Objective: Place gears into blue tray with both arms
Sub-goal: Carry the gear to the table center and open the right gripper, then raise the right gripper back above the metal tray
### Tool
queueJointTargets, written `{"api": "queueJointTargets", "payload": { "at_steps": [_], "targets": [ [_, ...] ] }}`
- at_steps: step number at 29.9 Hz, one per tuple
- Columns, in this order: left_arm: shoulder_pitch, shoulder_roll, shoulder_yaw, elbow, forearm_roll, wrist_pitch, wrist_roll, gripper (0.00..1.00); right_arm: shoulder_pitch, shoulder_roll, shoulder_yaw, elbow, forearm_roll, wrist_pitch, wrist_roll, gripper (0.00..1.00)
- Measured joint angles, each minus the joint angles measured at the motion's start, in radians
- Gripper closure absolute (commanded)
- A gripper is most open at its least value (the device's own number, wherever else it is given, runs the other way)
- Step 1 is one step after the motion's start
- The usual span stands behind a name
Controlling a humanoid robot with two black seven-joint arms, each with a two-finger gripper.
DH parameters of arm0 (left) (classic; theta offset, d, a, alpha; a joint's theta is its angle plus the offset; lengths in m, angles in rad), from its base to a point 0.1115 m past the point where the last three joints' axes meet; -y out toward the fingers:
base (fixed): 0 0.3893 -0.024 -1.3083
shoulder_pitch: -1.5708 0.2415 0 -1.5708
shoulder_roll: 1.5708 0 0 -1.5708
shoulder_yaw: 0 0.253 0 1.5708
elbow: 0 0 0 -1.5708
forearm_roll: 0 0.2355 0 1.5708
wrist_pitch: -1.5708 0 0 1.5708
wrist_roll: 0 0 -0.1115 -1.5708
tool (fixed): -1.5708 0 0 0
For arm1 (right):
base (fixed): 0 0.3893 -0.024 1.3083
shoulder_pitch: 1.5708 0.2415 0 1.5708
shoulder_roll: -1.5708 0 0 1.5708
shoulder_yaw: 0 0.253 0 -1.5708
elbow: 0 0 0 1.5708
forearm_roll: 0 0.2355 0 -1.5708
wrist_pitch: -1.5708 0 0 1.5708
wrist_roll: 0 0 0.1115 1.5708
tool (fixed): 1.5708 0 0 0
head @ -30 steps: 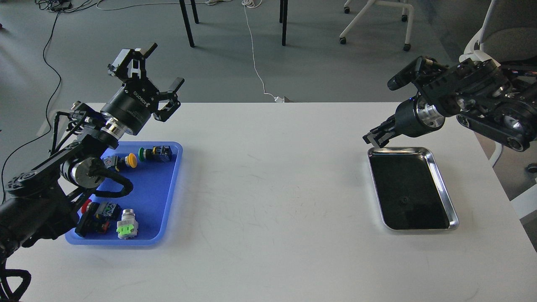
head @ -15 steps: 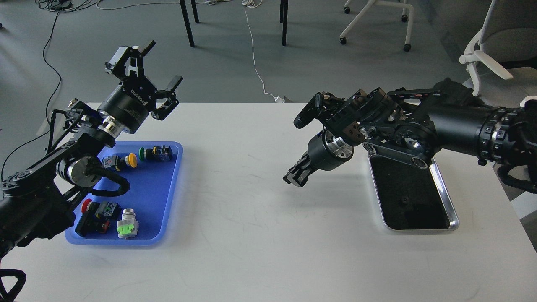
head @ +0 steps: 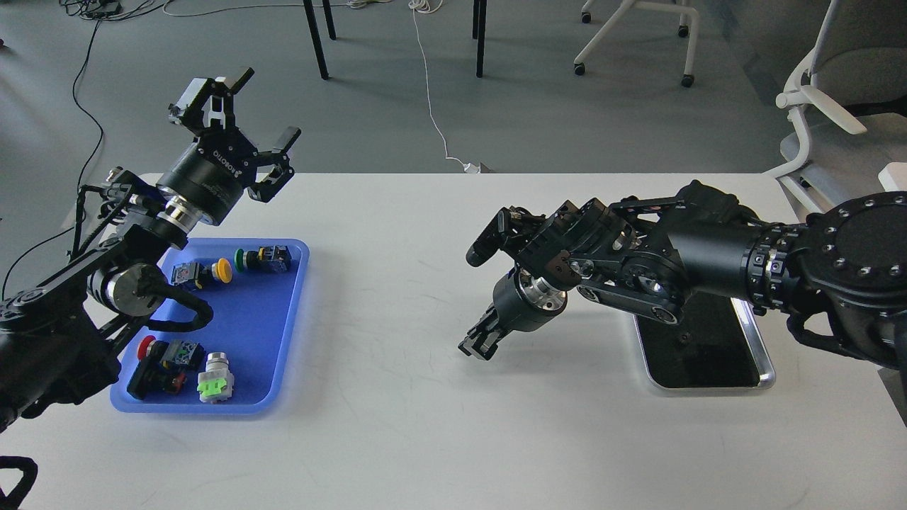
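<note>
The blue tray (head: 263, 319) lies at the table's left and holds several colourful push-button switches (head: 263, 258). My left gripper (head: 266, 106) hangs open above the tray's far end, with nothing between its fingers. One tiny black gear (head: 684, 338) rests on the dark floor of the steel tray (head: 764, 368) at the right. My right gripper (head: 476, 346) is low over the table's middle, left of the steel tray, pointing down and left. Its fingers look pressed together. Whether a gear sits between them is too small to tell.
My right arm's thick links (head: 638, 262) cover the steel tray's far half. White table (head: 397, 425) stretches between the two trays. Chairs and cables stand on the floor beyond the table's far edge.
My right arm has swung left from the steel tray's far corner to the table's middle, dropping lower. My left gripper has drifted slightly left and up, still open.
</note>
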Motion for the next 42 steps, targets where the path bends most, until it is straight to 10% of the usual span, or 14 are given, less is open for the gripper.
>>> {"api": "queueJointTargets", "payload": {
  "at_steps": [7, 19, 42],
  "targets": [
    [0.0, 0.005, 0.0, 0.0, -0.001, 0.0, 0.0, 0.0, -0.004, 0.001, -0.007, -0.009, 0.0, -0.011, 0.0, 0.75],
    [0.0, 0.008, 0.0, -0.002, -0.001, 0.0, 0.0, 0.0, -0.004, 0.001, -0.002, -0.023, 0.012, -0.021, 0.0, 0.06],
    [-0.006, 0.022, 0.002, -0.057, 0.311, 0.0, 0.0, 0.0, -0.329, -0.476, 0.573, -0.011, 1.169, 0.008, 0.0, 0.02]
  ]
}}
